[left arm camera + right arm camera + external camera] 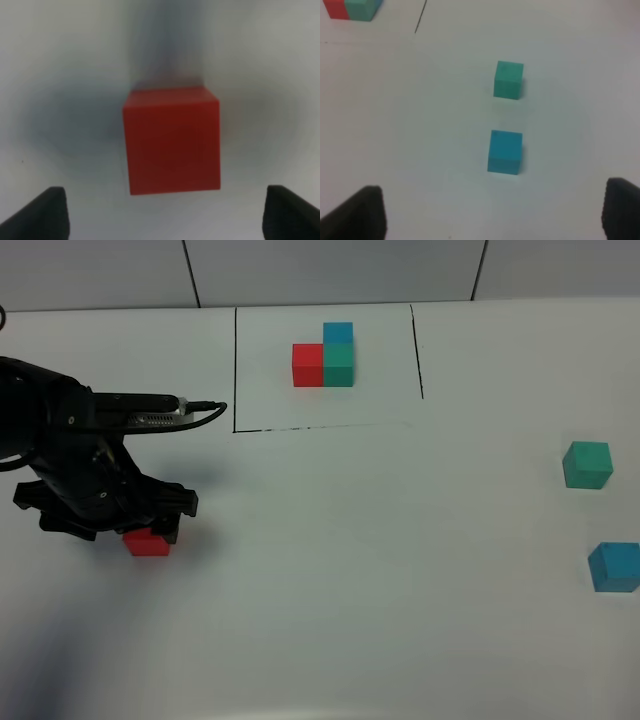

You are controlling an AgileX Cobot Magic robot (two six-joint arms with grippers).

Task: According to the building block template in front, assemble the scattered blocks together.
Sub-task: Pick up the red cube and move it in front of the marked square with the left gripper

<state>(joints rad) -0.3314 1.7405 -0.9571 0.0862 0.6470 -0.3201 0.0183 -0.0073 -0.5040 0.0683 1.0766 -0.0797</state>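
Observation:
The template (325, 358), red, teal-green and blue cubes joined in an L, sits inside a black outline (235, 370) at the back; its edge shows in the right wrist view (350, 9). The loose red cube (147, 542) lies at the left under my left gripper (150, 530). In the left wrist view the gripper (165, 215) is open, with the red cube (172, 140) just ahead of its fingertips and untouched. The loose teal-green cube (587, 464) (509, 80) and blue cube (614, 566) (505, 151) lie at the far right. My right gripper (487, 215) is open, short of them.
The white table (380, 570) stretches between the red cube and the two cubes at the right. A tiled wall (330, 270) rises behind the table. The right arm is out of the exterior view.

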